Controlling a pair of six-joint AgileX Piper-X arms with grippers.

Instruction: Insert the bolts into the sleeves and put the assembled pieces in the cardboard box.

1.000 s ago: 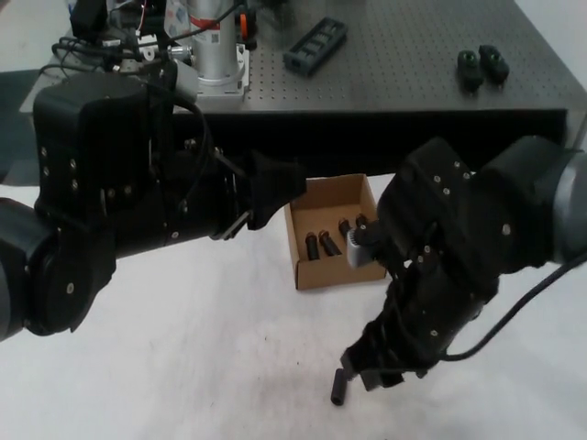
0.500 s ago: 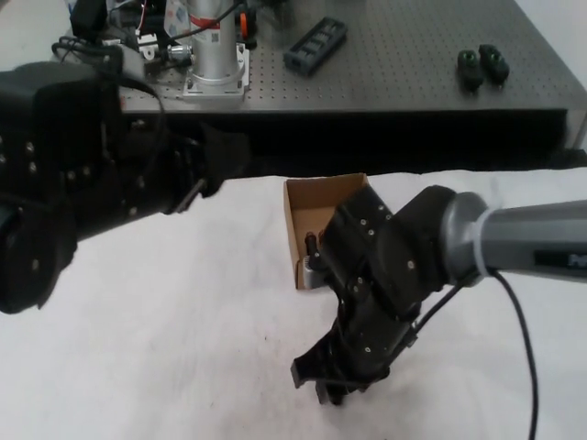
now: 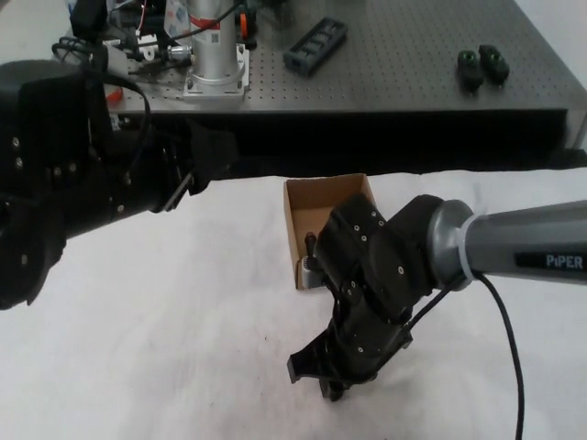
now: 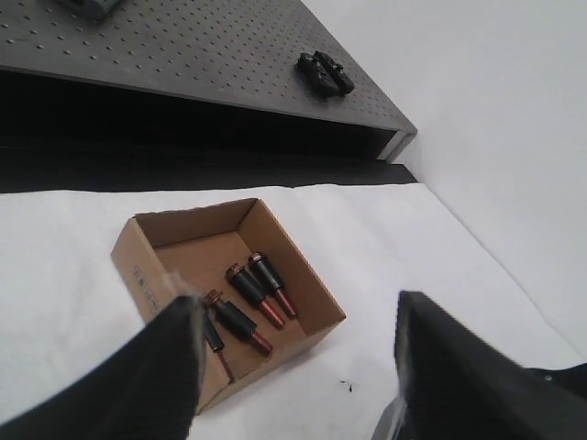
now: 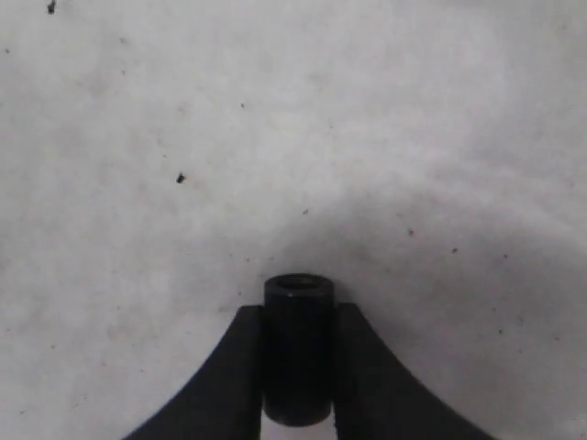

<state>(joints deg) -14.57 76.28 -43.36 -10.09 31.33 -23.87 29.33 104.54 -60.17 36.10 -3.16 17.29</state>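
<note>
My R tool (image 5: 300, 321) sits nearest, low over the white cloth (image 3: 183, 348) on the surface, its fingers (image 5: 240, 367) clamped on either side of a black sleeve (image 5: 298, 367). The sleeve's open bore end pokes out past the fingertips; can't tell if it touches the cloth. No bolt visible in that end. Just beyond, w/ my R arm partly in front of it in the high view, is the cardboard box (image 4: 151, 266), open-topped, flat on the cloth. Inside it lie assembled pieces (image 4: 248, 293), black sleeves w/ copper-coloured bolt ends sticking out. Three are clear, side by side, and a fourth is partly hidden behind one finger of my L tool (image 4: 298, 307). The L tool hangs above the cloth, off to the L of the box, fingers (image 4: 174, 367) well apart, nothing btwn them. Farthest back is a black perforated breadboard (image 3: 394, 64), raised above the cloth. It carries two small black parts (image 3: 481, 66) close together near its R edge, a black slotted holder (image 3: 315, 44) and a metal post (image 3: 213, 41).
</note>
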